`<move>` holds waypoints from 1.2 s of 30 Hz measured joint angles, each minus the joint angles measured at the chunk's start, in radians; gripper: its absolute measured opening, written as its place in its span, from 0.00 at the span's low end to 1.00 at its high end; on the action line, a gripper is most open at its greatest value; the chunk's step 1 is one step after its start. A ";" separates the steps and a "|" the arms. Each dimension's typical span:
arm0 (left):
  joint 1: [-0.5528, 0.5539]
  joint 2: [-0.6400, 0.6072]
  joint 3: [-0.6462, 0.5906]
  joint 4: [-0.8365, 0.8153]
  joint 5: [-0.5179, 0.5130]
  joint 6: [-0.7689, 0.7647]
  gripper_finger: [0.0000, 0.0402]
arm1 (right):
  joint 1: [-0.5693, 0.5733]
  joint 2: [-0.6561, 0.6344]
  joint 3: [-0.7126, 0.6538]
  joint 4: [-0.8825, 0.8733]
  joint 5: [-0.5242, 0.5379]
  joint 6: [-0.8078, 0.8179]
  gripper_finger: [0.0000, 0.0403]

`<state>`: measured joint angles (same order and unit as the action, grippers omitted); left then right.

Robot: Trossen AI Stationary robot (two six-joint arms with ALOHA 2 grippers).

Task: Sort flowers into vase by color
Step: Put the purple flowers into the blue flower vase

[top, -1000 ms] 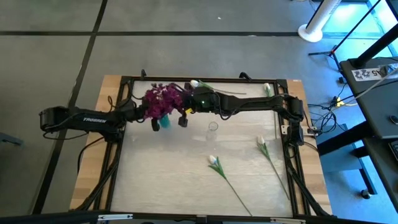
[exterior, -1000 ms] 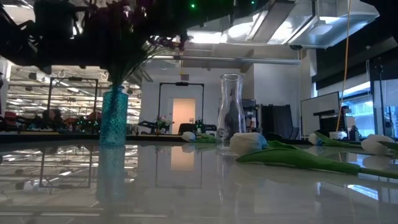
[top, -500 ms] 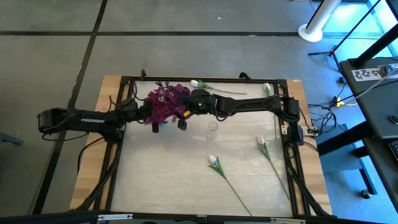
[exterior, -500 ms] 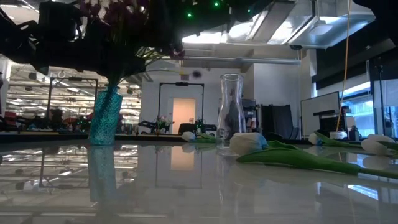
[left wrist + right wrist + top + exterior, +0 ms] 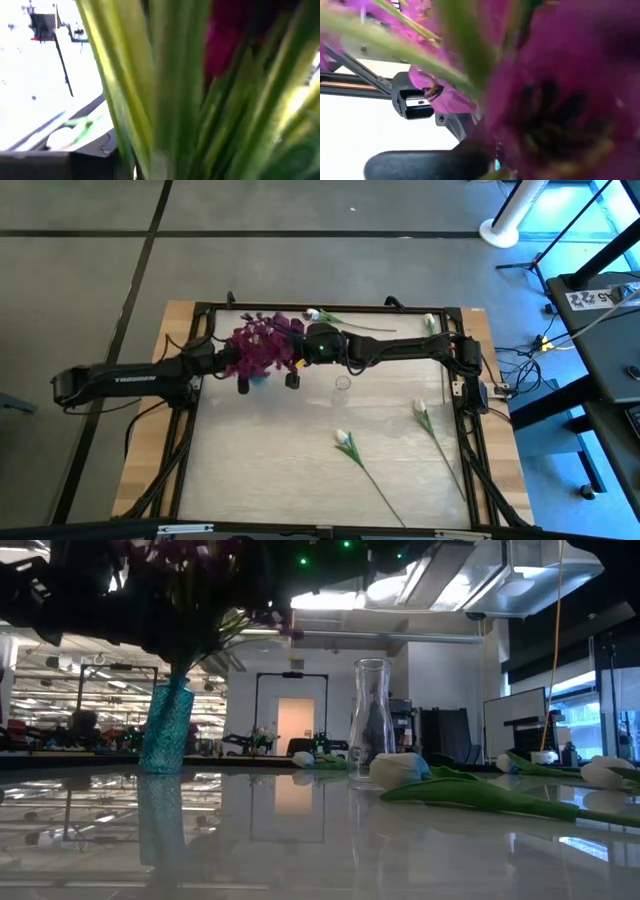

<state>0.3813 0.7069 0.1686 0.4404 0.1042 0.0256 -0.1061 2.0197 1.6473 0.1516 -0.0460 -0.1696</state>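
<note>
A bunch of purple-magenta flowers (image 5: 262, 345) stands with its stems in a teal vase (image 5: 256, 377) near the table's far left. In the low view the teal vase (image 5: 165, 728) leans under the dark flower mass (image 5: 190, 600). My left gripper (image 5: 228, 362) reaches in from the left and my right gripper (image 5: 296, 360) from the right, and the blossoms hide both. Green stems (image 5: 165, 90) fill the left wrist view and purple blossoms (image 5: 560, 75) fill the right wrist view. White tulips (image 5: 345, 439) (image 5: 420, 411) lie flat on the table.
A clear glass vase (image 5: 342, 386) (image 5: 370, 725) stands upright near the table's middle, right of the teal vase. Two more white tulips (image 5: 314, 314) (image 5: 430, 322) lie along the far edge. One tulip bud (image 5: 400, 769) lies close to the low camera. A black frame (image 5: 330, 308) rims the table.
The teal vase has tipped from upright to leaning, and its base has shifted toward the table's left while its mouth stays under the flowers. The left arm's elbow has swung toward the left and near edges. The purple bunch has shifted slightly with it.
</note>
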 joint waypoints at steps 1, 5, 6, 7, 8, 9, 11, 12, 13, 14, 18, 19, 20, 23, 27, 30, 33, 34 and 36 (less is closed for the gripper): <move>0.000 -0.021 0.016 -0.062 -0.013 0.001 0.54 | -0.001 0.000 0.008 -0.007 0.000 -0.010 0.03; 0.000 -0.082 0.106 -0.321 -0.061 0.012 0.54 | -0.001 0.000 0.042 -0.030 -0.017 -0.019 0.05; 0.000 -0.093 0.128 -0.389 -0.062 0.012 0.54 | -0.001 0.000 0.053 -0.048 -0.023 -0.019 0.04; 0.000 -0.102 0.148 -0.453 -0.065 0.012 0.54 | -0.001 0.000 0.063 -0.065 -0.026 -0.019 0.03; 0.000 -0.106 0.163 -0.507 -0.067 0.012 0.54 | -0.001 0.000 0.069 -0.073 -0.026 -0.021 0.02; -0.002 -0.106 0.168 -0.530 -0.067 0.011 0.54 | -0.001 0.000 0.071 -0.077 -0.026 -0.022 0.02; -0.014 -0.105 0.168 -0.534 -0.063 0.005 0.54 | -0.001 0.000 0.071 -0.091 -0.026 -0.022 0.03; -0.020 -0.105 0.168 -0.534 -0.064 0.005 0.54 | -0.001 0.000 0.071 -0.104 -0.026 -0.022 0.04; -0.028 -0.105 0.168 -0.534 -0.069 0.004 0.54 | -0.001 0.000 0.071 -0.118 -0.026 -0.022 0.05; -0.035 -0.102 0.168 -0.535 -0.078 0.003 0.54 | -0.001 0.000 0.072 -0.127 -0.027 -0.023 0.06; -0.059 -0.101 0.149 -0.538 -0.131 -0.015 0.54 | 0.000 -0.001 0.073 -0.159 -0.027 -0.022 0.07; -0.064 -0.100 0.143 -0.538 -0.136 -0.022 0.54 | 0.001 -0.001 0.074 -0.163 -0.026 -0.022 0.07; -0.070 -0.098 0.137 -0.538 -0.140 -0.024 0.54 | 0.001 -0.001 0.073 -0.164 -0.026 -0.021 0.07; -0.086 -0.098 0.128 -0.539 -0.147 -0.033 0.54 | 0.001 -0.002 0.073 -0.169 -0.025 -0.021 0.10; -0.105 -0.101 0.128 -0.537 -0.182 -0.035 0.54 | 0.001 -0.002 0.073 -0.188 -0.025 -0.022 0.22; -0.119 -0.101 0.128 -0.537 -0.212 -0.052 0.54 | 0.001 -0.017 0.073 -0.239 -0.025 -0.022 0.34; -0.140 -0.101 0.128 -0.537 -0.229 -0.100 0.54 | 0.001 -0.052 0.073 -0.328 -0.025 -0.022 0.46; -0.146 -0.101 0.128 -0.537 -0.241 -0.118 0.54 | 0.001 -0.064 0.073 -0.354 -0.025 -0.022 0.50; -0.158 -0.102 0.128 -0.543 -0.273 -0.145 0.54 | 0.001 -0.087 0.073 -0.425 -0.025 -0.022 0.57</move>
<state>0.2233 0.6054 0.2966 -0.1023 -0.1689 -0.1199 -0.1047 1.9326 1.7203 -0.2730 -0.0712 -0.1914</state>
